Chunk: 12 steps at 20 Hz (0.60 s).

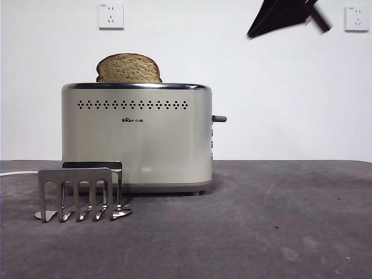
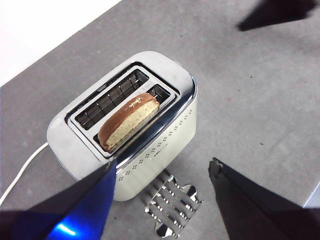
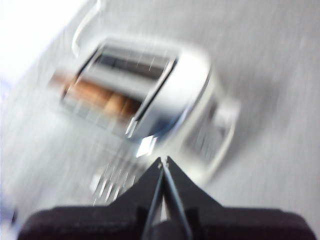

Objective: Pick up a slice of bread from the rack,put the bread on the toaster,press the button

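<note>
The cream toaster (image 1: 136, 136) stands on the grey table, its grey lever (image 1: 219, 118) up on its right side. The slice of bread (image 1: 128, 68) stands in one toaster slot with its domed top sticking out; it also shows in the left wrist view (image 2: 129, 121). The steel rack (image 1: 80, 192) stands in front of the toaster with nothing in it. My left gripper (image 2: 165, 165) is open and holds nothing, high above the toaster (image 2: 125, 125) and rack (image 2: 172, 205). My right gripper (image 3: 162, 161) is shut and holds nothing, above the toaster's lever end; its view is blurred. It shows at the top right of the front view (image 1: 285, 17).
A white power cord (image 1: 17, 173) runs off to the left behind the rack. Two wall sockets (image 1: 110, 15) sit on the white wall behind. Grey table surface (image 1: 279, 221) stretches to the right of the toaster.
</note>
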Motion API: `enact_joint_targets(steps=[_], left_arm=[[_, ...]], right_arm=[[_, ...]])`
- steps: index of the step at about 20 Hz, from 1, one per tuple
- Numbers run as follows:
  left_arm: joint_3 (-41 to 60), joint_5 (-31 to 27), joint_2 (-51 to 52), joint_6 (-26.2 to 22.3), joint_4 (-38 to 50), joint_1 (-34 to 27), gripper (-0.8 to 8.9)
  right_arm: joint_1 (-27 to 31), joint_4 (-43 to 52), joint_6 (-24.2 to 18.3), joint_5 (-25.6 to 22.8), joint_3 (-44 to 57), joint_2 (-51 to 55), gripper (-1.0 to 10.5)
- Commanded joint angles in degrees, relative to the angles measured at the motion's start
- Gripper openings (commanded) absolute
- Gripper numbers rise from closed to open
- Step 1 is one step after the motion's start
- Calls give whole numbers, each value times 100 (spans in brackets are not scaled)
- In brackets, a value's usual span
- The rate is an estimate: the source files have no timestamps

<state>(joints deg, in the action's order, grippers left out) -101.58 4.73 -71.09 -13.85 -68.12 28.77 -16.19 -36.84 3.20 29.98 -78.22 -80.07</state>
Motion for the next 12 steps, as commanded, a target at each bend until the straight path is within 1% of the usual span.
enact_joint_targets(steps=[1, 4, 6, 7, 8, 9, 11, 12], left_arm=[[26, 22, 2, 42, -125, 11, 314], [26, 26, 2, 44, -409, 13, 310], [26, 66, 2, 44, -605, 13, 303], [26, 192, 2, 44, -717, 11, 237], [26, 337, 2, 44, -791, 11, 147], [26, 516, 2, 44, -870, 13, 12], [26, 778, 2, 44, -918, 13, -9], [26, 785, 2, 46, -914, 13, -8]], right_arm=[[-52, -984, -525, 9, 48, 485, -12], [-50, -2135, -918, 9, 46, 1082, -12], [-50, -2509, -1036, 9, 48, 1340, -12], [-50, -2632, -1064, 9, 46, 1462, -11], [-50, -2675, -1067, 7, 48, 1541, -11], [-50, -2677, -1067, 7, 46, 1615, -11], [-50, -2667, -1058, 2, 46, 1679, 1], [-50, -2669, -1043, 2, 46, 1679, 1]])
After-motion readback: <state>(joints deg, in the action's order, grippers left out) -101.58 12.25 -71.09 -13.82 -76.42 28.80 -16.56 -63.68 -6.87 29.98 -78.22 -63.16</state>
